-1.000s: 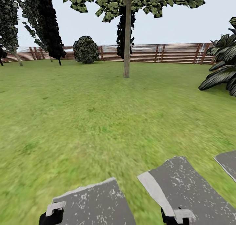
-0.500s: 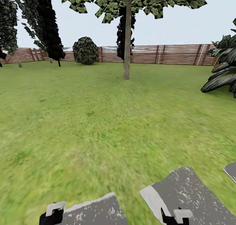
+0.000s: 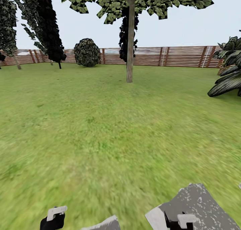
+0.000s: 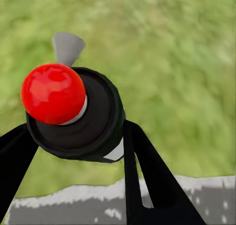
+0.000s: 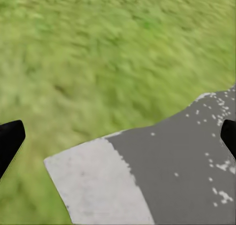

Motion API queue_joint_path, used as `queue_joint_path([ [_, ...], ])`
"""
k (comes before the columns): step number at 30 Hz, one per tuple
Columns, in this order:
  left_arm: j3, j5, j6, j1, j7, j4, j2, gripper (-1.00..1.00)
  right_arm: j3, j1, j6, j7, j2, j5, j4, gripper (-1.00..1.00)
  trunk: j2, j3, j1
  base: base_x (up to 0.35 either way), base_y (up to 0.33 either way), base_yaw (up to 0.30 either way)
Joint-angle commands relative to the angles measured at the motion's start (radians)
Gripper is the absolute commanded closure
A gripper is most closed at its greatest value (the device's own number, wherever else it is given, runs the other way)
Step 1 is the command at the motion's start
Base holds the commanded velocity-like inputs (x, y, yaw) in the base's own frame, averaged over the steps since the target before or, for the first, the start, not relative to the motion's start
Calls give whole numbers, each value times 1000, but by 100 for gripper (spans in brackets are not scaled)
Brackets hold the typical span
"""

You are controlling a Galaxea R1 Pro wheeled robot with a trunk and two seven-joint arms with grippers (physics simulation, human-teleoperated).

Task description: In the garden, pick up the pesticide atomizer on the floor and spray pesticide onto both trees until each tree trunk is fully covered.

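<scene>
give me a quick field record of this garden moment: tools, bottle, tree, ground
left tool: shut on the pesticide atomizer, red nozzle tip facing the camera
right tool: open, nothing between its fingers
tree trunk: straight ahead, far across the lawn
fence: brown slats behind the tree
stepping stone: grey, on the grass beneath the right tool

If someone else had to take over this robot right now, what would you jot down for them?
Left gripper: shut on the pesticide atomizer, red nozzle facing the wrist camera.
Right gripper: open, empty, over a grey stepping stone.
One tree trunk stands straight ahead across the lawn, well out of reach.
Done: atomizer picked up.
Left: drive to that trunk, spray it, then find the second tree.
</scene>
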State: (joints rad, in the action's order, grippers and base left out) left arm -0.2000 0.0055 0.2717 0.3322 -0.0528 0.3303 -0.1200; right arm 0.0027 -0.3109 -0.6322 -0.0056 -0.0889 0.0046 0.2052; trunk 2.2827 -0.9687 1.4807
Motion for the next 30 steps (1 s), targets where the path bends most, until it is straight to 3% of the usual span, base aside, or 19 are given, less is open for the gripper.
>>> queue_joint_path([
  [1,-6,1,3,1,-6,-1,0,100,0,-1,-3,-1,0,0,-1,-100,0,-1,0,339,0,0],
  [22,-6,1,3,0,-6,-1,-1,100,0,-1,-3,-1,1,0,0,-100,0,-1,0,339,0,-2],
  [30,-6,1,3,-1,-6,-1,-1,100,0,-1,-3,-1,1,0,-1,-100,0,-1,0,339,0,-185],
])
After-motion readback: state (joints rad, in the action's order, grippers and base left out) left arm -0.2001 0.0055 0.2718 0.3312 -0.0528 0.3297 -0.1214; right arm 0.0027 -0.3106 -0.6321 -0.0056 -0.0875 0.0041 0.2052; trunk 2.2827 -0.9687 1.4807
